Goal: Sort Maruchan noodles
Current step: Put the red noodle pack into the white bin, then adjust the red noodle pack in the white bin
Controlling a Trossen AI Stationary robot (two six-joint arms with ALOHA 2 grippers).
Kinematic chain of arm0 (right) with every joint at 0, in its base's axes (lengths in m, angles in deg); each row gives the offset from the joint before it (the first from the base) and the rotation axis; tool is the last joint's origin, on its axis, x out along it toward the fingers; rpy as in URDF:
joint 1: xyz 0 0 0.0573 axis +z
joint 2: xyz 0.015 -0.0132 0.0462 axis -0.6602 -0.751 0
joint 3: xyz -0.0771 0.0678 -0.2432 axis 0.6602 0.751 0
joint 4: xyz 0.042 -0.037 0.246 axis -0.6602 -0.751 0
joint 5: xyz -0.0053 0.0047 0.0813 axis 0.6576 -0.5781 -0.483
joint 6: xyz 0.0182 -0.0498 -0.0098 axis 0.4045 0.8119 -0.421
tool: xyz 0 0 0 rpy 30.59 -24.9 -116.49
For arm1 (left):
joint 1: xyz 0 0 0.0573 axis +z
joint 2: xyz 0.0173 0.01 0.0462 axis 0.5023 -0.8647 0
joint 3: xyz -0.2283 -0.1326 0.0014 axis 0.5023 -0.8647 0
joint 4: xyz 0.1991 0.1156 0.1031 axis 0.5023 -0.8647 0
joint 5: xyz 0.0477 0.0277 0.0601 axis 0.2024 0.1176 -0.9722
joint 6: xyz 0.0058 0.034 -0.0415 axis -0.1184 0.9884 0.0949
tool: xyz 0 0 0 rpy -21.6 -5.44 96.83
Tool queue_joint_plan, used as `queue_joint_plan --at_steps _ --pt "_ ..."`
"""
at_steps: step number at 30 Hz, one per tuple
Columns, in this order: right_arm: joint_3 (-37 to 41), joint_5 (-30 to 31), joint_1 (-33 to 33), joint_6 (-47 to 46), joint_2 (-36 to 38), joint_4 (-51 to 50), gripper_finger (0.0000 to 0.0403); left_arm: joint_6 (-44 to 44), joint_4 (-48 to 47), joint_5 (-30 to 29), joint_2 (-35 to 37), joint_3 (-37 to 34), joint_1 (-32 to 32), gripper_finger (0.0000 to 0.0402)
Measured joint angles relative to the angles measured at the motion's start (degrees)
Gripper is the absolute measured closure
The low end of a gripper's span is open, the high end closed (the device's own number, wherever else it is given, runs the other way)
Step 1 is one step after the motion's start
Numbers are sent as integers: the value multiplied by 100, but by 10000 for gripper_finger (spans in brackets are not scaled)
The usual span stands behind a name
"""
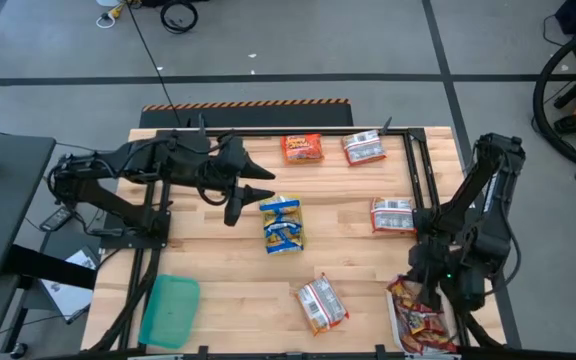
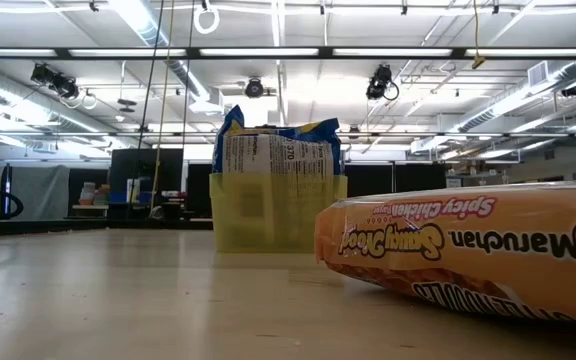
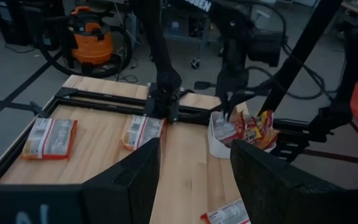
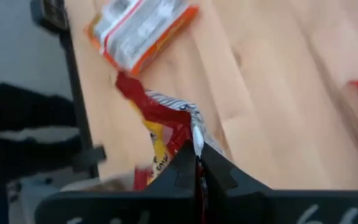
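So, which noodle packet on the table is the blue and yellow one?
The packets at the table's middle, standing in a yellow tray, just beside the open left gripper. Every other loose packet is orange-red or silver-white with red.

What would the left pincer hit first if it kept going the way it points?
Probably nothing soon: the left pincer, open, points across bare table between two silver-white packets. Farther on stands the right arm; depth is unclear.
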Motion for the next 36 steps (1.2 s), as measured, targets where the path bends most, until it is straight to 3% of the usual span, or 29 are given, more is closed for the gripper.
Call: queue_joint_plan --at_steps 9,14,19,26,36 --pt "576 -976 597 -884 -257 162 380 -179 -187 -10 43 2 -84 203" --pt "86 -2060 387 -145 -130 -132 325 -46 -212 -14 43 2 -59 203" --pt "-903 -2541 12 944 -210 -392 283 51 -318 -14 12 -5 29 203" --pt "-1913 -2951 -146 1579 -1313 -305 279 -39 -260 -19 73 -645 66 203" --pt "-1986 -3621 -147 1706 -2792 -133 279 -148 -124 -1 93 -1133 -299 203"
